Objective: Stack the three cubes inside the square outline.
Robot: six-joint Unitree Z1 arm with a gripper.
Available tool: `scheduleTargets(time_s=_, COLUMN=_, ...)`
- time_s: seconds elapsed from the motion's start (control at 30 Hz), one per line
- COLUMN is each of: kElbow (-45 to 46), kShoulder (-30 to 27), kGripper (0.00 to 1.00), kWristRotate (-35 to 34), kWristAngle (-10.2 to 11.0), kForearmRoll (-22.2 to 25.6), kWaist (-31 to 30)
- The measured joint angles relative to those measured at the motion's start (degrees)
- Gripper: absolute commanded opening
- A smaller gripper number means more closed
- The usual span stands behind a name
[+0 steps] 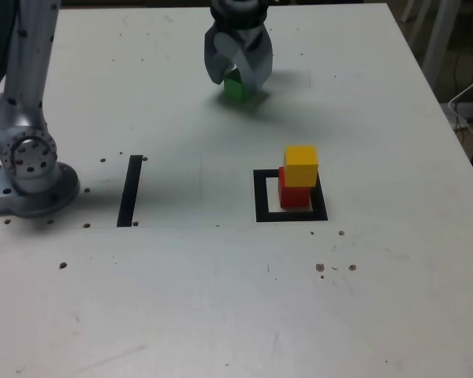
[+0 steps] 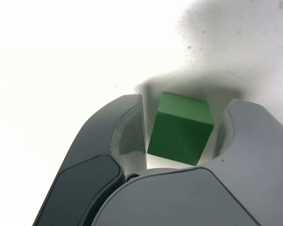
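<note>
At the back of the table in the exterior view, my gripper [image 1: 236,79] is lowered over the green cube [image 1: 236,91]. The wrist view shows the green cube [image 2: 179,132] resting on the white table between the jaws of the gripper [image 2: 186,104]. A thin gap shows on each side of it, so the gripper is open around it. The yellow cube [image 1: 301,164] sits on the red cube [image 1: 292,195], shifted a little toward the exterior view's right. That red cube stands inside the square outline [image 1: 262,198] of black tape.
The arm's grey base [image 1: 31,169] stands at the exterior view's left. A single straight black tape strip [image 1: 130,190] lies between the base and the outline. Small dark specks dot the white table. The table's right edge [image 1: 449,126] runs past white legs and cables.
</note>
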Motion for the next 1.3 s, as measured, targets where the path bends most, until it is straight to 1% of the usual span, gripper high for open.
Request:
scheduleTargets(time_s=0.1, kElbow=0.0, kShoulder=0.04, kGripper=0.28, kWristRotate=-0.48, kWristAngle=0.01, kForearmRoll=0.26, kWaist=0.01)
scheduleTargets(time_s=0.23, kElbow=0.01, kShoulder=0.1, kGripper=0.21, kWristRotate=-0.51, kWristAngle=-0.04, kForearmRoll=0.84, kWaist=0.01)
scheduleTargets(time_s=0.43, kElbow=-0.32, kShoulder=0.22, kGripper=0.13, kWristRotate=-0.97, kWristAngle=-0.86, kForearmRoll=1.22, kWaist=0.02)
scheduleTargets(time_s=0.6, kElbow=-0.95, kShoulder=0.31, kGripper=0.12, kWristRotate=-2.36, kWristAngle=-1.75, kForearmRoll=1.5, kWaist=0.04)
scheduleTargets(time_s=0.73, kElbow=-1.72, kShoulder=-0.11, kGripper=0.12, kWristRotate=-3.26, kWristAngle=-1.98, kForearmRoll=1.76, kWaist=-0.5)
scheduleTargets(time_s=0.9, kElbow=-3.38, kShoulder=-3.92, kGripper=0.12, kWristRotate=-4.8, kWristAngle=-1.93, kForearmRoll=3.08, kWaist=-2.76)
scheduleTargets(time_s=1.0, kElbow=-5.33, kShoulder=-5.63, kGripper=0.12, kWristRotate=-6.82, kWristAngle=-1.69, kForearmRoll=5.28, kWaist=-4.77)
scheduleTargets(time_s=1.07, kElbow=-6.87, kShoulder=-6.26, kGripper=0.12, kWristRotate=-8.82, kWristAngle=-1.44, kForearmRoll=7.73, kWaist=-6.4)
scheduleTargets(time_s=1.17, kElbow=-10.16, kShoulder=-6.94, kGripper=0.12, kWristRotate=-11.6, kWristAngle=-0.77, kForearmRoll=12.71, kWaist=-9.18)
scheduleTargets(time_s=1.23, kElbow=-12.69, kShoulder=-7.03, kGripper=0.12, kWristRotate=-13.39, kWristAngle=-0.21, kForearmRoll=17.2, kWaist=-10.97)
scheduleTargets(time_s=1.3, kElbow=-15.01, kShoulder=-7.06, kGripper=0.12, kWristRotate=-15.4, kWristAngle=0.94, kForearmRoll=21.83, kWaist=-12.9)
